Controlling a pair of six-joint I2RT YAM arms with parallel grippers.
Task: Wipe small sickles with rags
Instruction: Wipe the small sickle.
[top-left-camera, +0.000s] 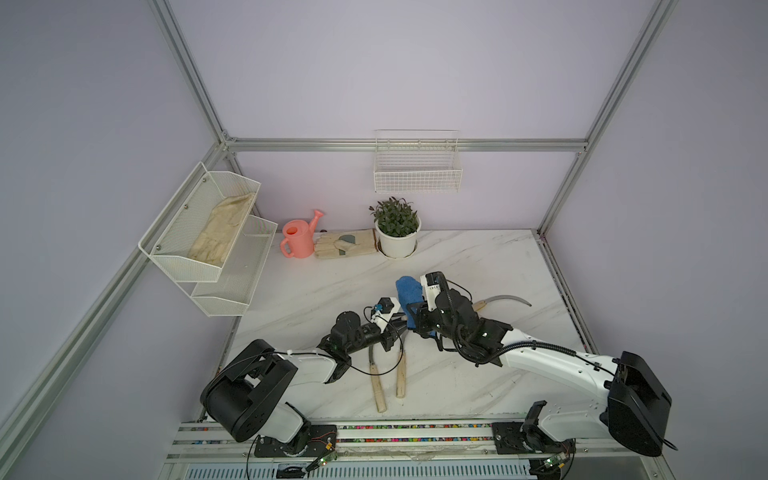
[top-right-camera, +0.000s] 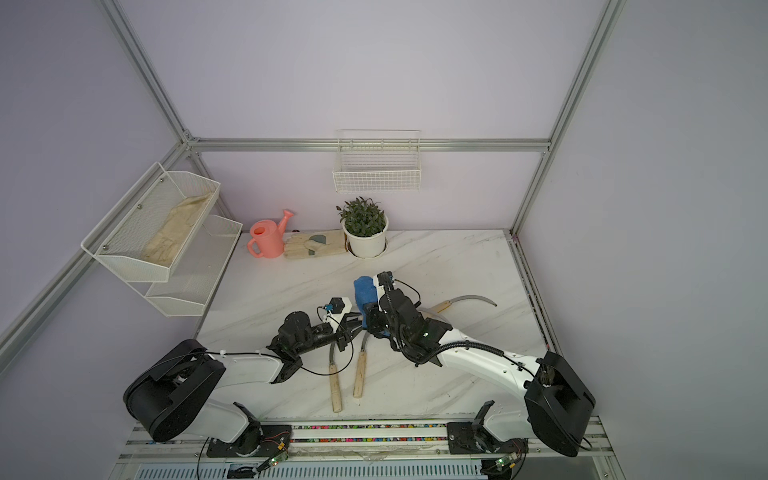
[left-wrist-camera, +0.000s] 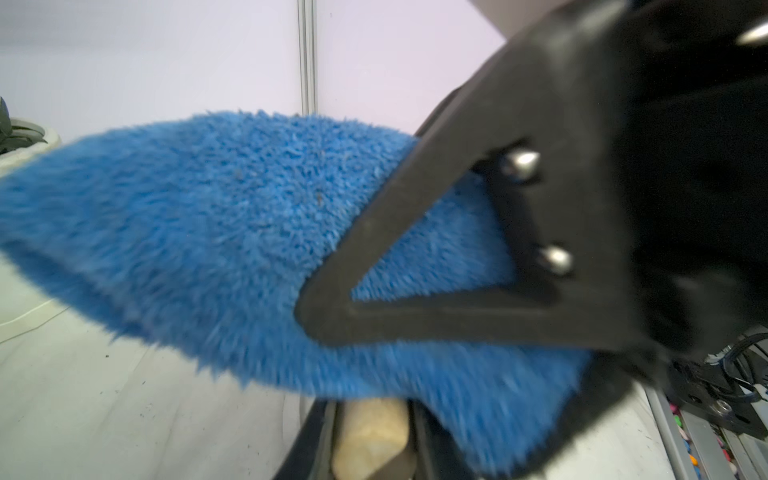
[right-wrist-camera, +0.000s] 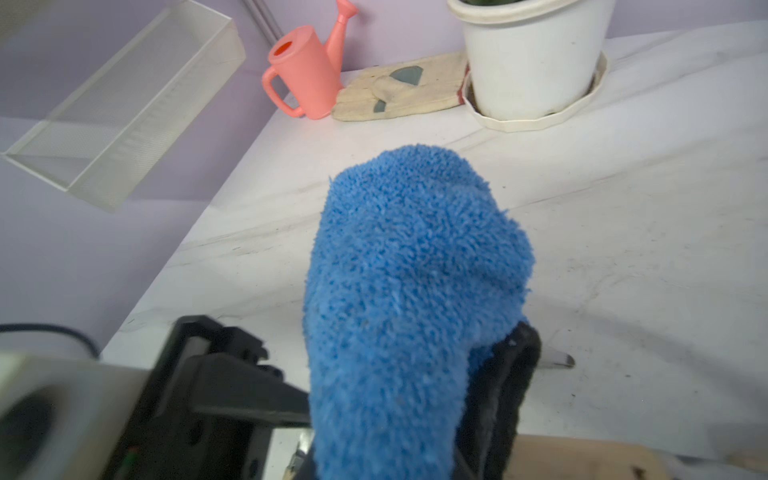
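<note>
The right hand (top-left-camera: 417, 319) pinches blue rag (top-left-camera: 405, 291); left hand (top-left-camera: 396, 326) apparently clamps sickle handle (left-wrist-camera: 370, 432)

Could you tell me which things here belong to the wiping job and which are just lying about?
Job: blue cloth; held sickle; front sickles; sickle at right.
Lying about: watering can; beige glove; potted plant; wire basket; mesh shelf.
</note>
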